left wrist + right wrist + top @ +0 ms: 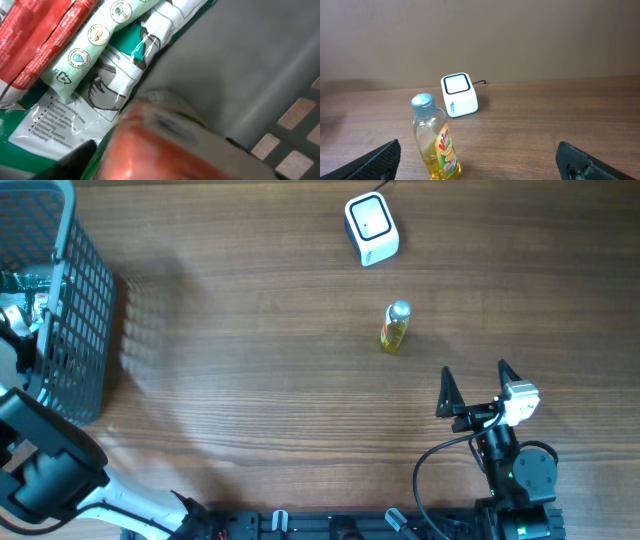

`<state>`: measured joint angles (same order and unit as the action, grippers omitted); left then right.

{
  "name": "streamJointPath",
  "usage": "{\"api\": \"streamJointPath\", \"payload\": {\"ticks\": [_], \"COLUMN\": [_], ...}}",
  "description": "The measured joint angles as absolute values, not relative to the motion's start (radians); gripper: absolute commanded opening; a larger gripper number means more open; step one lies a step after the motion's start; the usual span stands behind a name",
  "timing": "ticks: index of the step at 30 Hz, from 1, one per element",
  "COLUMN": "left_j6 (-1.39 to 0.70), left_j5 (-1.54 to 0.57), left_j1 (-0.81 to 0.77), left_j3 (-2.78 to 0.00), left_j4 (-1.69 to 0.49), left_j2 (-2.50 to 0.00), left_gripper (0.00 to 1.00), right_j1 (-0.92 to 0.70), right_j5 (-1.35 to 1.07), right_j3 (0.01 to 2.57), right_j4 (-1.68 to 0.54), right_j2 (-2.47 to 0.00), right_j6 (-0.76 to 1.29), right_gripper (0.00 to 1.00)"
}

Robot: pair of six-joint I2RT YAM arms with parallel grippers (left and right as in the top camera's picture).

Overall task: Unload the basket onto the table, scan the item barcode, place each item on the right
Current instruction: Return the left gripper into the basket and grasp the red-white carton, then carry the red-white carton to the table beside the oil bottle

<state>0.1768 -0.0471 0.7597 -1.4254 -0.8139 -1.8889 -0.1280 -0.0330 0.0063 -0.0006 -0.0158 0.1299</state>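
1. The right claw hangs open, empty, over the bench.
2. The left claw is down in the one basket; whether it grips the blurred red thing I cannot tell.
3. At least three packets lie beside it.
4. One bottle stands upright between the right claw and the one scanner.

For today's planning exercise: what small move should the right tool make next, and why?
Probably ease the right tool forward and slightly left toward the bottle: its jaws stand open and empty, the bottle stands upright ahead, untouched, with the scanner beyond.
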Motion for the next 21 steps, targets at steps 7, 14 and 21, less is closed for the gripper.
{"api": "streamJointPath", "payload": {"ticks": [7,14,21], "left_j6": [0.175,0.175,0.17], "left_j5": [-0.051,-0.055,-0.06], "left_j1": [0.76,0.76,0.76], "left_j3": [-1.426,-1.423,-1.409], "left_j4": [-0.81,-0.785,-0.691], "left_j2": [-1.889,-1.879,-1.721], "left_gripper": [0.49,0.47,0.48], "right_j1": [-0.128,-0.128,-0.128], "right_j5": [-0.033,-0.033,-0.033], "right_j3": [0.006,0.006,0.006], "right_j4": [-0.001,-0.001,-0.001], "right_j2": [-0.016,-0.016,-0.016], "right_j6": [0.13,0.13,0.13], "right_gripper": [1.0,1.0,1.0]}}
